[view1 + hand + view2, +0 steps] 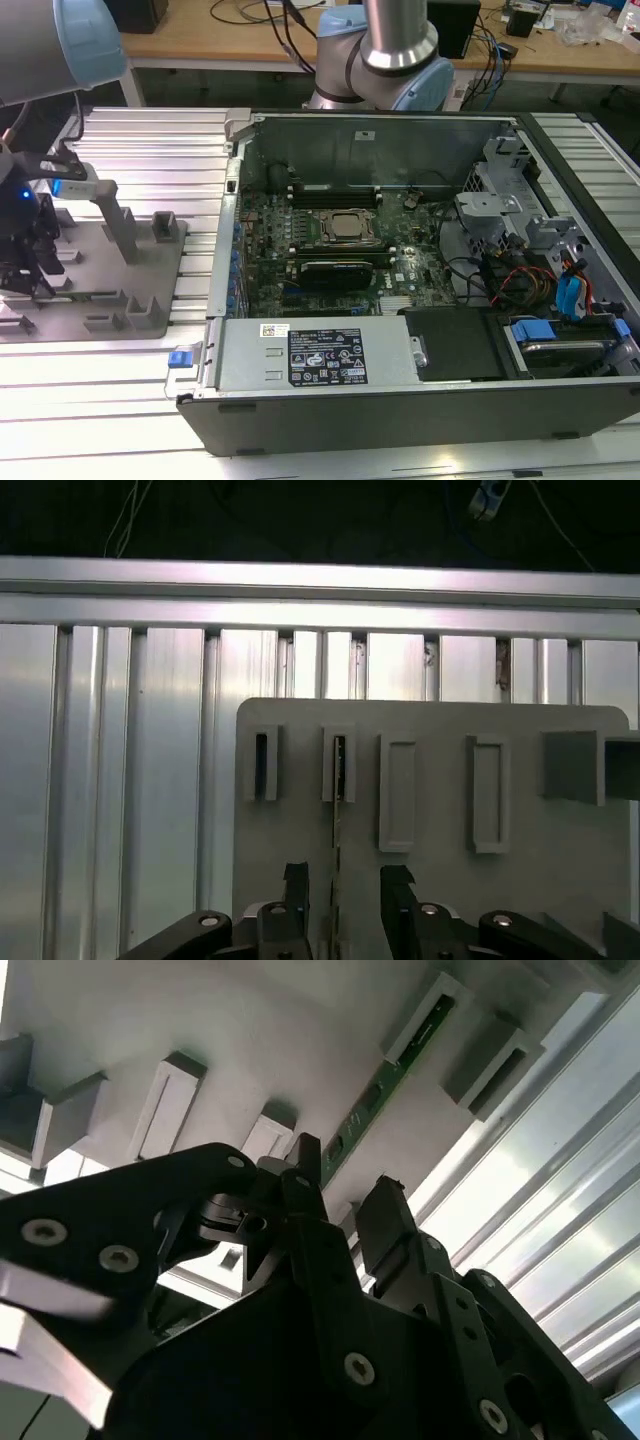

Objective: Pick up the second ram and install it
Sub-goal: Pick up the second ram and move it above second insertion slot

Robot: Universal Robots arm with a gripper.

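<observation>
The second ram [337,810] is being kept standing on its long edge on the grey fixture plate [440,780], with one end being held in a narrow slotted holder [339,765] on that plate. In the second wrist view, its green board with dark chips is being shown running across the plate's face towards the black fingers [305,1175].

The gripper [343,875] is being held directly over the fixture plate, with the jaws spread apart and being kept astride the stick. A gap is being left between each finger and the board, the gap on one side being narrower than on the other, so nothing is being gripped.

In the exterior view, the arm's dark tool end [25,255] is being held above the edge of the fixture plate farthest from the open computer case [450,410]. That case is lying beside the plate, on the exterior view's right of it, and both are being carried by the ribbed aluminium table [150,150].
</observation>
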